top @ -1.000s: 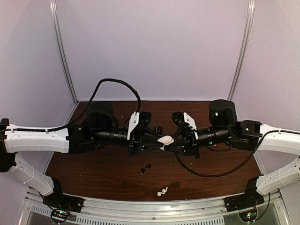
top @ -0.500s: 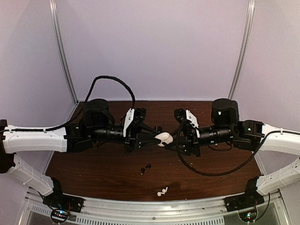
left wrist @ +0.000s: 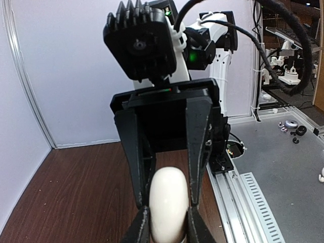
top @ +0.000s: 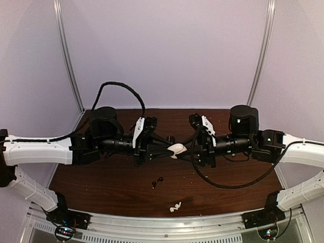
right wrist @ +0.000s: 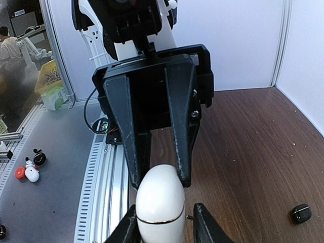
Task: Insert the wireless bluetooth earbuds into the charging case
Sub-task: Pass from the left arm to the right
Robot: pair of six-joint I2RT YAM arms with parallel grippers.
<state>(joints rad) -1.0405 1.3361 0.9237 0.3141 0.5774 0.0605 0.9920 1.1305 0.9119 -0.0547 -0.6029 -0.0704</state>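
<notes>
A glossy white charging case (top: 177, 149) with a thin gold seam hangs above the table's middle, lid closed. My left gripper (top: 171, 151) is shut on it; in the left wrist view its fingers (left wrist: 137, 229) pinch the case (left wrist: 168, 202) from both sides. My right gripper (top: 186, 150) faces it and straddles the case's other end (right wrist: 160, 200). It stands open: one finger touches the case, the other finger (right wrist: 206, 224) stays a small gap away. Down on the table lie a black pair of earbuds (top: 157, 182) and a white pair (top: 175, 206).
The brown wooden table (top: 101, 182) ends at a metal rail (top: 152, 223) along the near edge, with white walls around the other sides. A small black object (right wrist: 301, 213) lies on the wood towards the back. Black cables (top: 223, 185) loop under the right arm.
My right gripper's jaws have parted from shut to slightly open around the case. Both wrists shifted a little and the case turned in the left gripper's hold.
</notes>
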